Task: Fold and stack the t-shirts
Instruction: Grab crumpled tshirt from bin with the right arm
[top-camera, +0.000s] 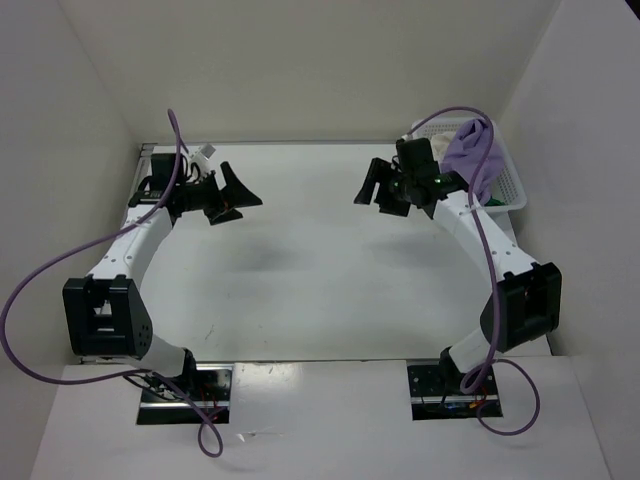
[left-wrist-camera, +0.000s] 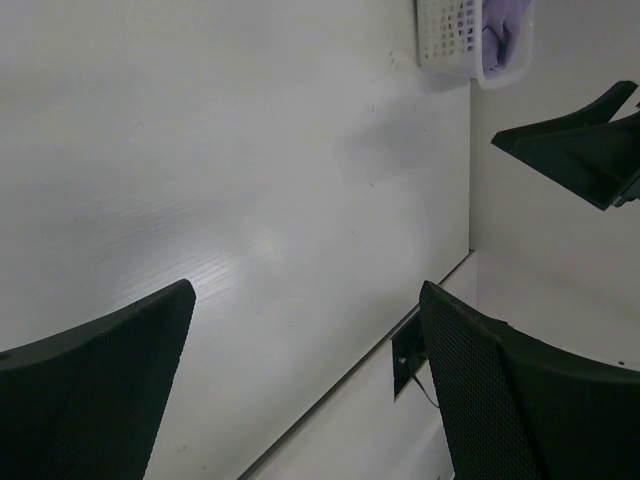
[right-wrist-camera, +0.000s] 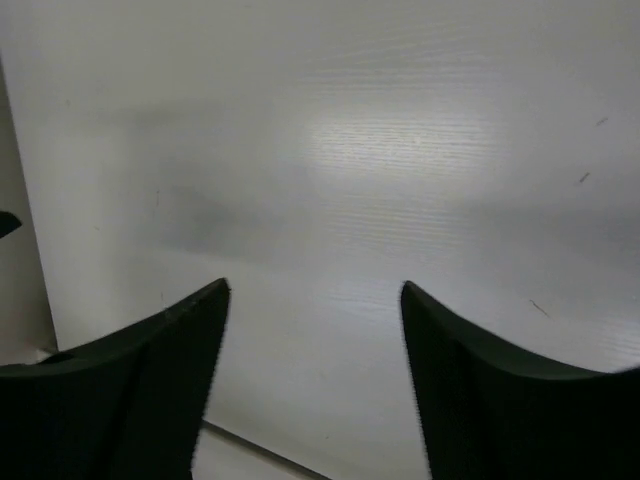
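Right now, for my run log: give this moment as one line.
left pincer: open, empty | right pincer: open, empty | lavender t-shirt: bunched in basket | folding: not started

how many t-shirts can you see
3: a lavender t-shirt draped over the white mesh basket, far right, a green t-shirt peeking beneath it, and a cream one beside the lavender one. Others may be hidden.

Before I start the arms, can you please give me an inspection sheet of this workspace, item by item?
Surface: white table, a few small dark marks.
Job's things: lavender shirt heaped in basket, green cloth beside it; cream shirt left of the lavender one.
Clutter: only that basket, far right corner.
Grippers: left gripper and right gripper above the table, fingers apart, holding nothing.
Cables: purple cables loop off both arms.
Surroundings: white walls on three sides.
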